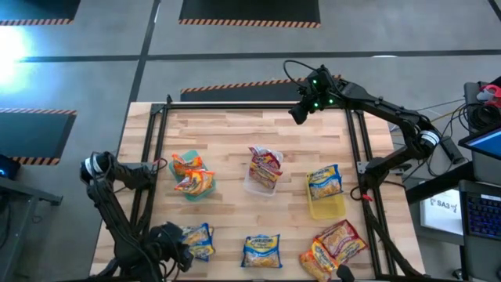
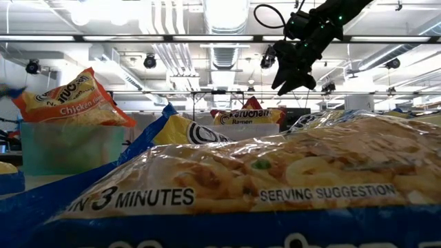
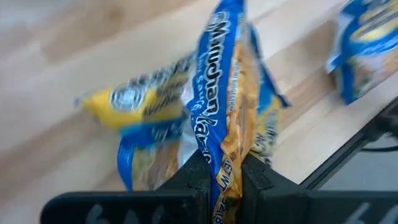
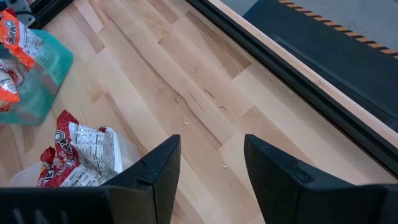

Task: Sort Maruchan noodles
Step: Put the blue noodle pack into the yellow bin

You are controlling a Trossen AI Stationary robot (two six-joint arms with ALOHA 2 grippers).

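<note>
Maruchan noodles packet (image 3: 221, 118) apparently pinched between left gripper (image 3: 222, 177) fingers.

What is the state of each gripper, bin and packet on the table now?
Left gripper: shut on a blue packet.
Right gripper: open, empty, raised over the table's far edge.
Green bin: holds orange packets.
Clear bin: holds a red packet.
Yellow bin: holds a blue packet.
Loose packets: lying on the table.

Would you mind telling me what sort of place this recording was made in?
Probably a robotics lab or workshop: a butcher-block table inside a black metal frame, hazard-striped floor mats, and exposed ceiling ducts overhead.
</note>
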